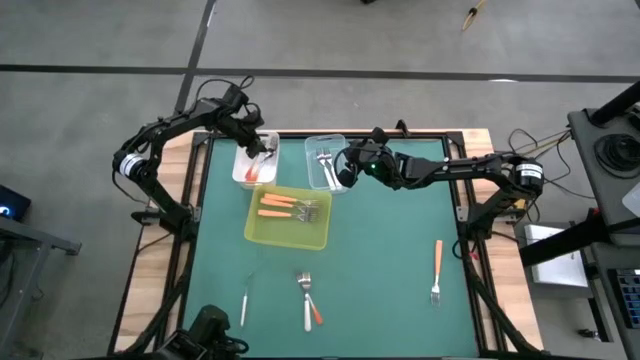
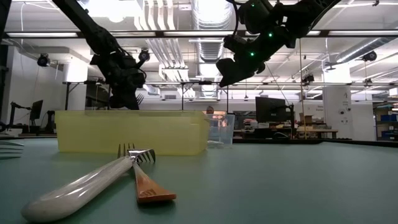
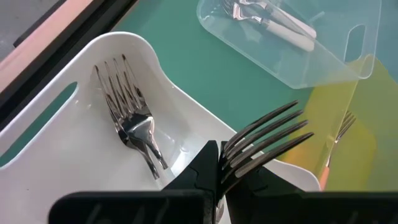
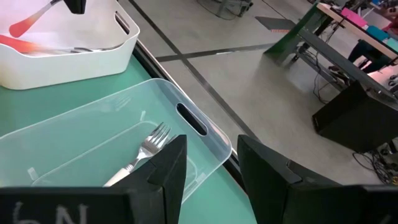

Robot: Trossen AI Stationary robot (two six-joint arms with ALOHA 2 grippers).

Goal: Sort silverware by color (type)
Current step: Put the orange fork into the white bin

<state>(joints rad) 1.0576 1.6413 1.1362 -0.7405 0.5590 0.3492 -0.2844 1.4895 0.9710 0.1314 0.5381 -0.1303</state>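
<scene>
My left gripper (image 1: 264, 150) hangs over the white tub (image 1: 243, 172), shut on a fork (image 3: 267, 134) whose tines stick out past the fingertips. More silver-headed forks (image 3: 130, 118) lie in that tub. My right gripper (image 4: 211, 168) is open above the clear tub (image 4: 93, 130), where a white-handled fork (image 4: 148, 148) lies; nothing is between its fingers. Orange-handled forks (image 1: 285, 205) lie in the yellow-green tray (image 1: 262, 232). Loose silverware lies flat on the table: a thin utensil (image 1: 245, 298), a crossed white and orange pair (image 1: 308, 295) and an orange-handled fork (image 1: 437, 268). My left gripper pinches the fork's neck (image 3: 233, 165), just behind the tines, between its two fingers. The fingers slant down from the table's far left. The fork is lifted clear above the white tub, tines pointing forward. Its handle is hidden behind the fingers in the wrist view.
The white tub, clear tub and yellow-green tray stand close together at the table's far middle. The green table (image 1: 400, 250) shows bare between the tray and the loose pieces near the front edge.
</scene>
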